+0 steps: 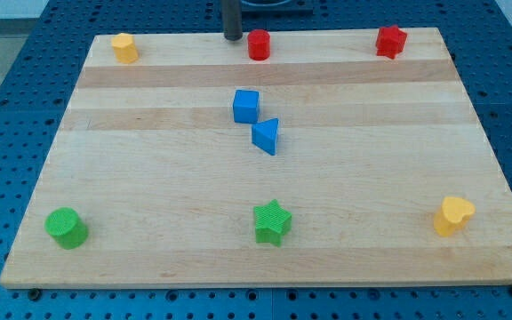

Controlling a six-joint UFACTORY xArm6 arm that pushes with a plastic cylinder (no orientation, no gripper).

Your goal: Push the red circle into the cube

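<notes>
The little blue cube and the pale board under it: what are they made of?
The blue cube looks like moulded or printed plastic: even, saturated colour, matte faces, softly rounded edges. The pale wooden board appears to be wood, showing lengthwise grain and glued strips of differing tone, with a smooth satin finish. Neither can be confirmed from sight alone.

A yellow plastic block (124, 47) sits at the wooden board's (149, 196) top-left corner, a red star-like block (390, 41) near its top-right corner. A blue triangular block (267, 136) lies mid-board. Along the bottom edge stand a green cylinder (66, 227), a green star (272, 222) and a yellow heart-shaped block (452, 215).
</notes>
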